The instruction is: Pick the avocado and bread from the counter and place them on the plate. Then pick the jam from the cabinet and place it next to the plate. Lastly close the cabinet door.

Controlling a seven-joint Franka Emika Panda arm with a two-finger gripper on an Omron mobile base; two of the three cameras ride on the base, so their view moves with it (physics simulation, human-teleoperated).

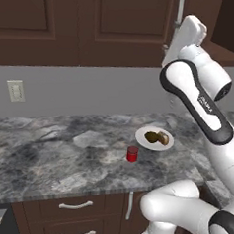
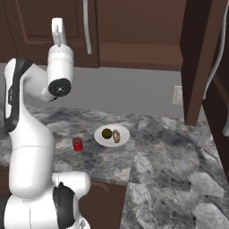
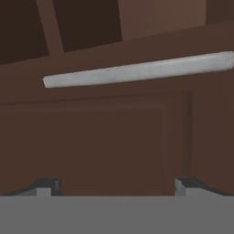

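- The white round plate (image 1: 154, 139) sits on the grey marbled stone counter (image 1: 47, 149), carrying the dark round avocado (image 2: 106, 133) and the tan piece of bread (image 2: 116, 136) side by side.
- The small red jam jar (image 1: 132, 153) stands upright on the counter just beside the plate, on its near side; two parts of the task look done.
- The arm reaches high toward the dark brown wooden upper cabinet door (image 3: 91, 141); the hand view looks at its panelled face from close in, the long silver bar handle (image 3: 137, 71) crossing above.
- The two-finger gripper (image 3: 116, 186) has its jaws spread wide, holding nothing; its tips rise at either side of the hand view.
- The step in hand appears to be closing the door, and whether it is fully shut cannot be told from here.
- Done well, this likely means pressing flat on the panel, away from the handle, and pushing steadily until the door meets the frame.
- A glancing push may slide off the panel.
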